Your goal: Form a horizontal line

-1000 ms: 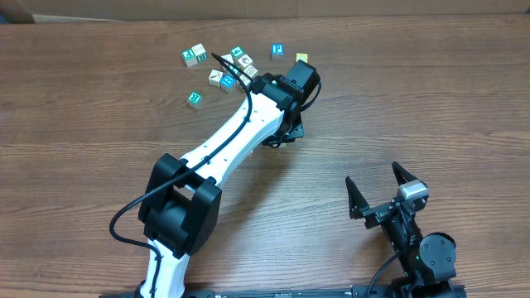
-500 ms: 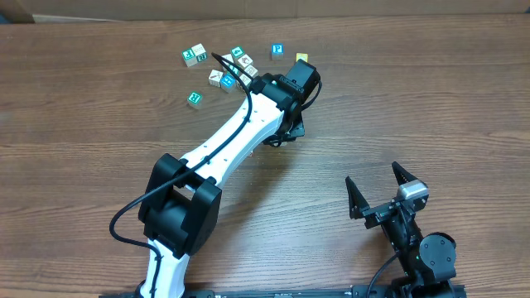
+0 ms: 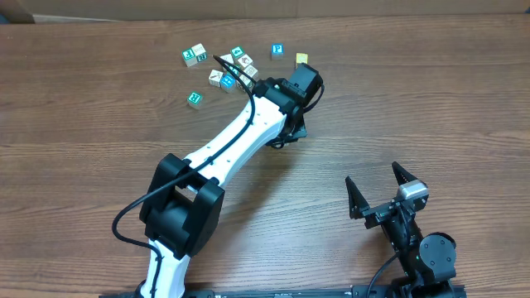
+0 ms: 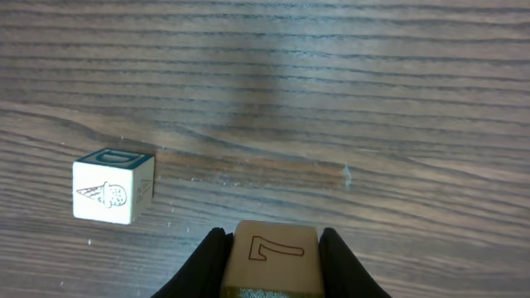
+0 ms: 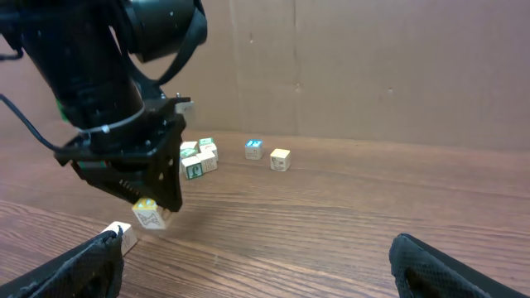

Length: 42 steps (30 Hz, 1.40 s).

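My left gripper (image 4: 273, 237) is shut on a whitish cube (image 4: 276, 258) with a reddish mark and holds it just above the table. The right wrist view shows that cube (image 5: 149, 214) hanging under the left gripper. A teal-and-white cube (image 4: 112, 187) with an ice-cream picture stands alone on the wood to its left, and also shows in the right wrist view (image 5: 124, 235). No touching row of cubes shows. In the overhead view the left gripper (image 3: 289, 131) hides both cubes. My right gripper (image 3: 387, 195) is open and empty near the front edge.
A loose jumble of white and teal cubes (image 3: 232, 68) lies at the back of the table. Near it are a teal cube (image 3: 277, 51), a yellow cube (image 3: 302, 58) and a lone teal cube (image 3: 195, 98). A cardboard wall (image 5: 373, 66) stands behind the table.
My left arm's wrist has shifted slightly to the right with the cube still in its gripper. The right arm has not moved.
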{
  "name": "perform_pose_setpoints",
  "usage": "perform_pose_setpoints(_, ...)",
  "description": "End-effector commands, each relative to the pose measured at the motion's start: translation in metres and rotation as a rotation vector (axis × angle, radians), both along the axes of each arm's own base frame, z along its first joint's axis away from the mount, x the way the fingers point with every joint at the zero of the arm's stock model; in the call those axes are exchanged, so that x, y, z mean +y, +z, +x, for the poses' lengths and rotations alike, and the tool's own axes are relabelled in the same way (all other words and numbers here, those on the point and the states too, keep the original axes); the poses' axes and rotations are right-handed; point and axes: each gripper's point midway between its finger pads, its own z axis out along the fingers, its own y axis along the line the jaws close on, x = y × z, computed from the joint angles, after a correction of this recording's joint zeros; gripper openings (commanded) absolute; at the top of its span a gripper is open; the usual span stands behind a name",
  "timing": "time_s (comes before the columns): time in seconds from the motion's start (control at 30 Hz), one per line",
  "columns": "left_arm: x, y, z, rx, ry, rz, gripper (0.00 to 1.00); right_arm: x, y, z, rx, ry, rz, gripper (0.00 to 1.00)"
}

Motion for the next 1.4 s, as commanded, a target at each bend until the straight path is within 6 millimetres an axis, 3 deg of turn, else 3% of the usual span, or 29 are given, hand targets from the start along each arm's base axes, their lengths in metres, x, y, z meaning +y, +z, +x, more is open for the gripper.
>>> perform_pose_setpoints(0.0, 0.010, -0.021, -0.004, -0.001, 0.034, 0.051, 0.04, -0.002, -0.002, 0.001, -0.001, -0.011, 0.006, 1.00)
perform_pose_setpoints(0.33, 0.019, -0.049, -0.005, -0.031, 0.041, 0.080, 0.04, -0.002, -0.002, 0.001, -0.001, -0.011, 0.006, 1.00)
perform_pose_setpoints(0.97, 0.021, -0.058, -0.001, -0.066, 0.043, 0.085, 0.04, -0.002, -0.002, 0.001, -0.001, -0.011, 0.006, 1.00)
perform_pose_setpoints(1.2, 0.022, -0.058, -0.001, -0.064, 0.043, 0.086, 0.15, -0.002, -0.002, 0.001, -0.001, -0.012, 0.006, 1.00)
perform_pose_setpoints(1.37, 0.023, -0.059, -0.003, -0.057, 0.042, 0.092, 0.17, -0.002, -0.002, 0.001, -0.001, -0.011, 0.006, 1.00)
